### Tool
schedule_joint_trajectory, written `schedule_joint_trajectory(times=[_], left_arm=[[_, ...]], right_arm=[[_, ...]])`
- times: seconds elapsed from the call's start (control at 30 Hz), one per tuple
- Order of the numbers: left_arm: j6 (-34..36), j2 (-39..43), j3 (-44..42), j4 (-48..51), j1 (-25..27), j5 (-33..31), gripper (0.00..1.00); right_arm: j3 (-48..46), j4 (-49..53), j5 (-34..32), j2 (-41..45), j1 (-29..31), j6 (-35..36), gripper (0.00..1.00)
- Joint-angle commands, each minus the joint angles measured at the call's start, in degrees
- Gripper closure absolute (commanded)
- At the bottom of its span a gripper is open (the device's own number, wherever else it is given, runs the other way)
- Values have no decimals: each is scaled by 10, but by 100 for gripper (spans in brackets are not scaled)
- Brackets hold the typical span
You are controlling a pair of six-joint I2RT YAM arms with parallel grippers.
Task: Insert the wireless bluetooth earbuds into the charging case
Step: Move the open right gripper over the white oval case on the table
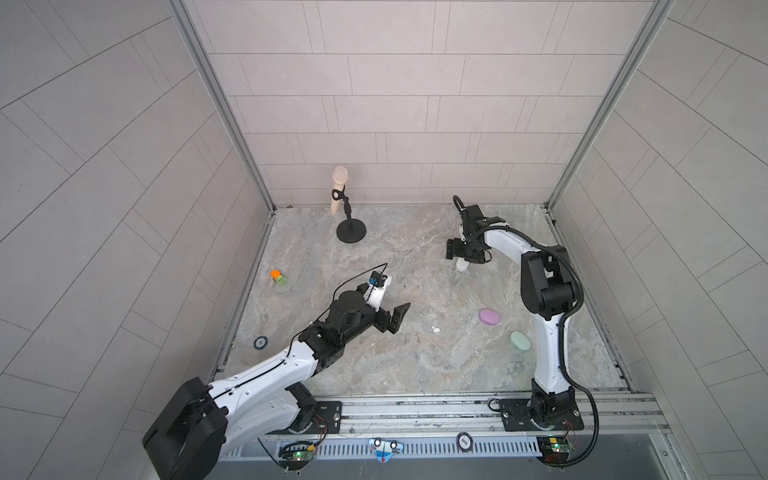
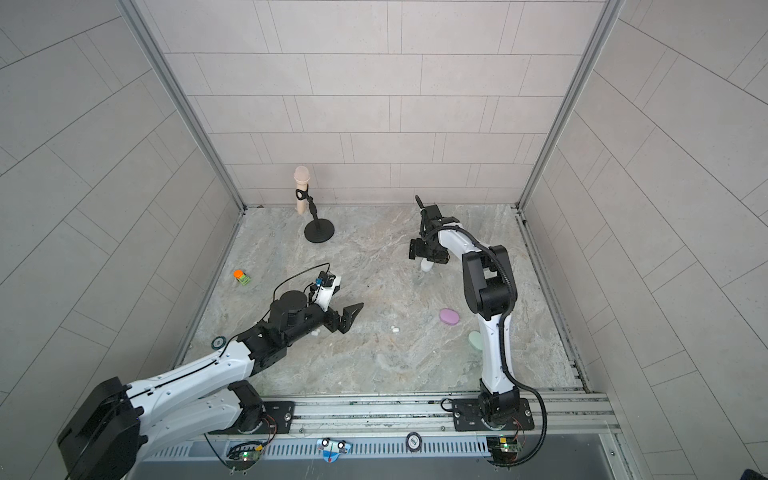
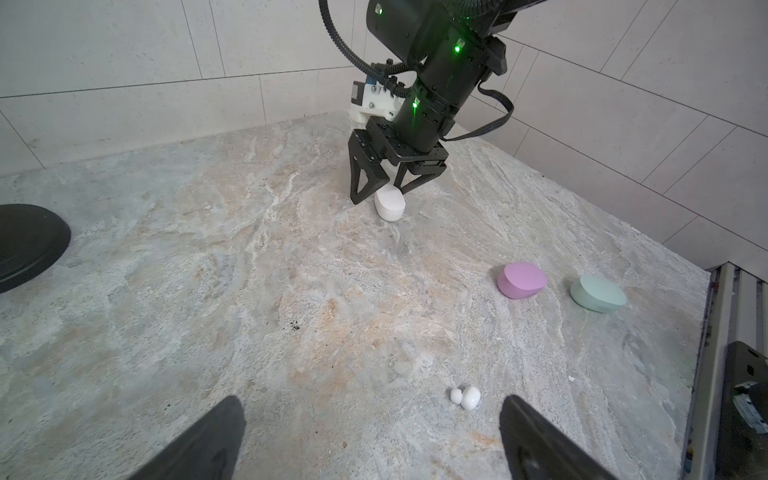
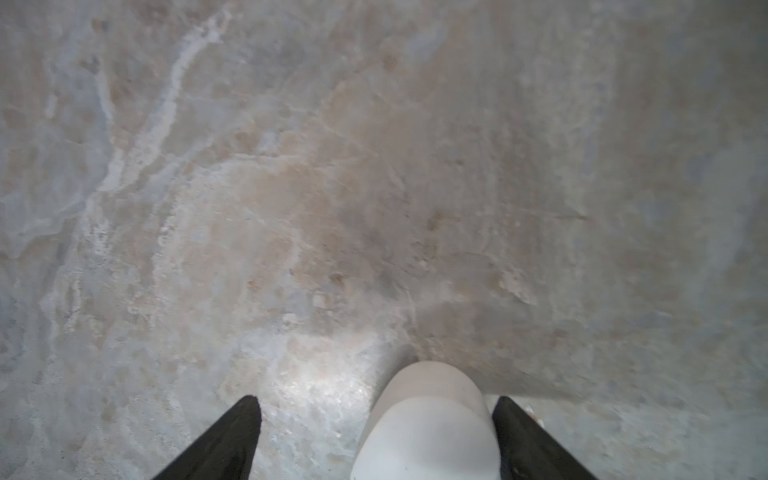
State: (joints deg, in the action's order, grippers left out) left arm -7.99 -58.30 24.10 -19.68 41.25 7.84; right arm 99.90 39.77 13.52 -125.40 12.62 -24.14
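Observation:
Two white wireless bluetooth earbuds (image 3: 466, 397) lie side by side on the marble table, seen in both top views (image 1: 435, 328) (image 2: 394, 329). My left gripper (image 3: 371, 405) hovers low just short of them, open, nothing between its fingers; it also shows from above (image 1: 397, 318). The white charging case (image 4: 428, 424) stands at the back right (image 1: 462, 265) (image 3: 390, 203). My right gripper (image 4: 375, 401) points down over it, open, fingers astride it with a wide gap on one side (image 3: 380, 196).
A lilac case (image 1: 489, 317) and a mint case (image 1: 520, 341) lie beside the right arm's base link. A microphone on a black round stand (image 1: 351, 232) is at the back. An orange-and-green toy (image 1: 278, 277) sits near the left edge.

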Motion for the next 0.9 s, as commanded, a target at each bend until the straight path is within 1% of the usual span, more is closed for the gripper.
schedule_joint_trajectory(times=[0.0, 0.23, 0.3, 0.43, 0.5, 0.53, 0.6, 0.73, 0.87], left_arm=[[0, -2, 14, -11, -5, 8, 0], [1, 12, 12, -2, -6, 5, 0], [1, 15, 10, -1, -6, 3, 0], [1, 17, 11, -1, -6, 3, 0], [1, 16, 11, -3, -6, 3, 0], [1, 17, 10, -3, -6, 3, 0], [1, 19, 11, -2, -6, 3, 0], [-1, 21, 8, -5, -6, 2, 0], [-3, 22, 6, -9, -6, 2, 0]], right_arm=[[34, 39, 13, -19, 25, 27, 11], [62, 80, 30, -33, 74, 59, 12], [68, 96, 11, -27, 83, 65, 12], [59, 107, -54, 8, 90, 66, 12], [61, 127, -106, 16, 91, 46, 10], [57, 134, -119, 21, 91, 31, 10], [40, 135, -119, 32, 90, -8, 9], [-20, 89, -93, 68, 93, -93, 5], [-48, 59, -94, 77, 99, -160, 1]])
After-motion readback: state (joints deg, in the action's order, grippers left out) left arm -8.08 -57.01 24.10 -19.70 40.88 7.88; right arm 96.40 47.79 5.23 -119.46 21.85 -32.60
